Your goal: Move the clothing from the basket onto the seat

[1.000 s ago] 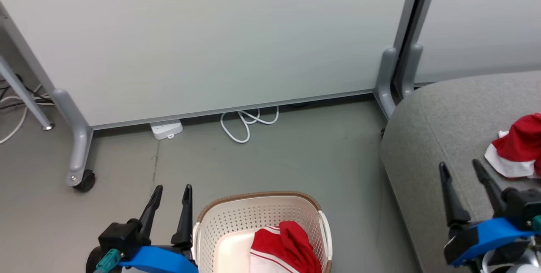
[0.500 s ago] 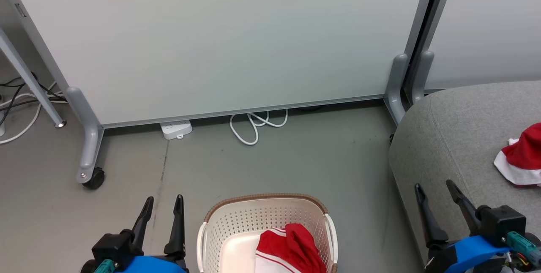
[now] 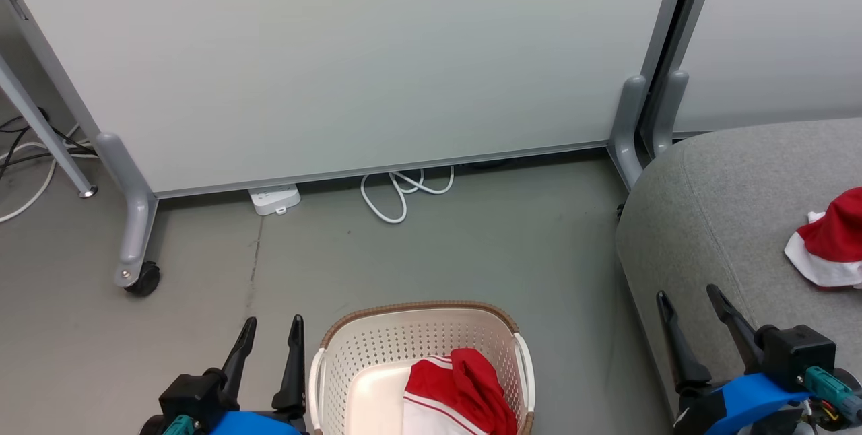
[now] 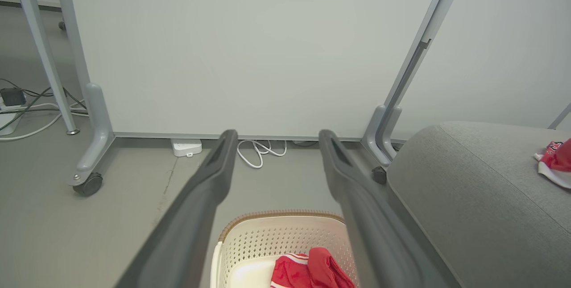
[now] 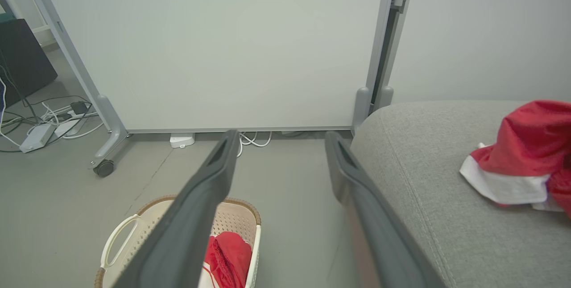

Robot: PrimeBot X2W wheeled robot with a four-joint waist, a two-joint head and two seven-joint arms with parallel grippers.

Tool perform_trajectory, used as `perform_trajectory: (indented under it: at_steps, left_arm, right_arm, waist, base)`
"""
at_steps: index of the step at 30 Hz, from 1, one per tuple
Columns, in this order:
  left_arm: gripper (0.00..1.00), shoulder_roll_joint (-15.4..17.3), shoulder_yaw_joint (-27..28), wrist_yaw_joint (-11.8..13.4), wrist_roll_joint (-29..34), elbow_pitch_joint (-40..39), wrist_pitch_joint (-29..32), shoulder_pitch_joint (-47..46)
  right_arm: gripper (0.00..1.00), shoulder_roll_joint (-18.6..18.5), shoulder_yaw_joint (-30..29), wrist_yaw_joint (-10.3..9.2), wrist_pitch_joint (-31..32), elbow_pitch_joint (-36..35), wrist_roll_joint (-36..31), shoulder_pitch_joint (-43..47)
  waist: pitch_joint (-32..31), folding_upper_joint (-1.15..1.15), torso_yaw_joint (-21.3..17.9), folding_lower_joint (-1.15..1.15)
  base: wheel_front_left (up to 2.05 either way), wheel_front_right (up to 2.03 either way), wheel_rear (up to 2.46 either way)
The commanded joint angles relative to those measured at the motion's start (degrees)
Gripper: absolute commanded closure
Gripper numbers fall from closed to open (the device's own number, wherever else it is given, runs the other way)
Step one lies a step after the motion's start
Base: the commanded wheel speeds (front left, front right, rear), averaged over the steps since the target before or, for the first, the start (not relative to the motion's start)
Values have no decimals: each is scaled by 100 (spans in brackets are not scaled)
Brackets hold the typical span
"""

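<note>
The cream perforated basket (image 3: 417, 327) stands on the floor at the bottom centre, and a red and white piece of clothing (image 3: 465, 388) is bunched in its right half. Another red and white garment (image 3: 828, 246) lies on the grey seat (image 3: 727, 192) at the right. My left gripper (image 3: 273, 322) is open just left of the basket, holding nothing. My right gripper (image 3: 687, 292) is open over the seat's left edge, short of the garment. In the left wrist view, the left gripper (image 4: 277, 134) points over the basket (image 4: 250, 243). In the right wrist view, the right gripper (image 5: 282, 134) frames floor between the basket (image 5: 116, 243) and the seat (image 5: 424, 167).
A pale partition panel on grey legs stands behind, with a caster wheel (image 3: 141, 279) at the left. A white power strip (image 3: 274, 199) and a looped white cable (image 3: 397, 196) lie at its foot. More cables trail at the far left. Grey floor lies between basket and seat.
The head view has shifted a little. My right gripper has drawn back leftward from the garment on the seat to the seat's edge. Both grippers stay open.
</note>
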Motion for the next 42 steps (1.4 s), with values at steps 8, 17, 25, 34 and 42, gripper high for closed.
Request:
perform_trajectory:
  at_steps: [8, 17, 25, 34, 42]
  left_arm:
    - [0, 153, -273, -14, 48, -15, -16, -577]
    - [0, 379, -595, -14, 38, 144, -16, -1587]
    - [0, 1072, -1694, -14, -66, 953, 6, -2867]
    - [0, 1425, -2652, -14, -458, 1836, 176, -3854]
    - [0, 1629, -3109, -14, -783, 2450, 369, -4108]
  right_arm:
    - [0, -34, 48, 3, -79, -335, 24, -481]
    - [0, -100, 220, 3, -247, -551, 55, -1457]
    - [0, -76, 608, 2, -576, -389, 84, -2550]
    - [0, 84, 1017, 3, -1044, 142, 280, -3130]
    - [0, 152, 1424, 2, -1357, 604, 464, -3418]
  waist:
    - [992, 0, -290, 0]
    - [2600, 0, -793, 0]
    - [3980, 0, -1402, 0]
    - [4791, 0, -1920, 0]
    - [5103, 0, -2339, 0]
  base:
    - [0, 0, 0]
    - [0, 0, 0]
    - [0, 0, 0]
    - [0, 0, 0]
    - [0, 0, 0]
